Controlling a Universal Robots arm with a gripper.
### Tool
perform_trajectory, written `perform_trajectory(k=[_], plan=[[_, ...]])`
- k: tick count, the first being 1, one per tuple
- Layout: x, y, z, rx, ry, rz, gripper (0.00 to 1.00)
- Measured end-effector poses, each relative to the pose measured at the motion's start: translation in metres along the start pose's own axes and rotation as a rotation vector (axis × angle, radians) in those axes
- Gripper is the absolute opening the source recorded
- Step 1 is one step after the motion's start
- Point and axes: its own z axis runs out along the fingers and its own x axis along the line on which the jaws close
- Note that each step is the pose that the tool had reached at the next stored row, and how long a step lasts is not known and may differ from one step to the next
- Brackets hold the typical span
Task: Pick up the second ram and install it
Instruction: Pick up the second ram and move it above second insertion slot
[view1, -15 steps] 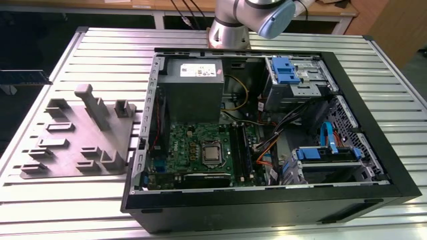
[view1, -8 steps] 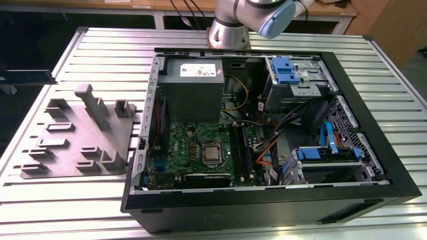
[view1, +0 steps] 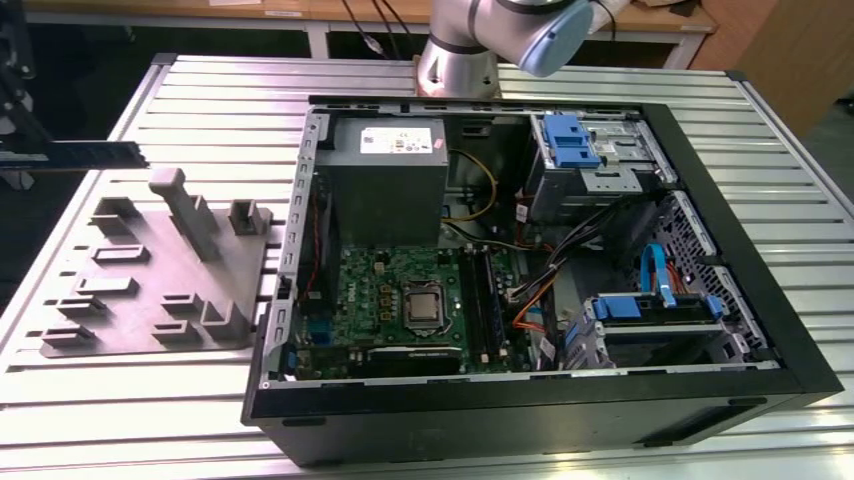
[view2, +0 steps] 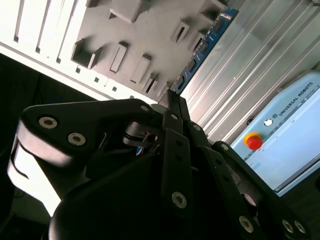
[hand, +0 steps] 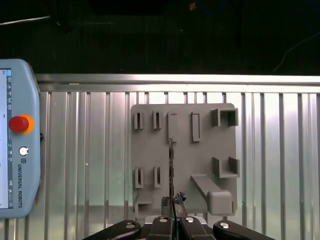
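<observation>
Ram stick (view2: 202, 50): a narrow blue-green board with black chips, clamped by the closed fingers (view2: 174, 145) of the gripper (view2: 172, 97) and projecting sideways from them. In the exterior view the stick is held level in the air at the counter's edge on the exterior view's left, raised above the far end of a grey holder plate (view1: 160, 280). In the first wrist view the stick appears edge-on as a thin dark line crossing the middle of the holder plate, between its rows of upright slotted blocks. The holder plate rests flat on the ribbed metal counter (view1: 134, 400), just beside the open computer case (view1: 534, 400), which takes up the counter's middle and the side toward the exterior view's right. Inside the case are a grey power-supply box (view1: 387, 180) at the far end and a green motherboard (view1: 360, 290) at the near end. The motherboard carries a processor (view1: 424, 305) at its centre and long black slots (view1: 483, 300) alongside it. Blue-trimmed drive cages (view1: 581, 150) stand by the far corner. A light-blue control pendant (hand: 15, 165) with a red stop button (hand: 19, 123) lies on the counter, apart from the holder plate. The arm's base (view1: 461, 60) stands at the counter's far edge, behind the case.
</observation>
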Motion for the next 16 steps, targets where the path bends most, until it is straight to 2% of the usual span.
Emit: perform_trajectory(k=[10, 16], plan=[[-0.0004, -0.037, -0.0009, 0.0, 0.0001, 0.0, 0.12], [-0.0007, -0.0632, -0.0013, 0.0001, -0.0001, 0.0, 0.12]])
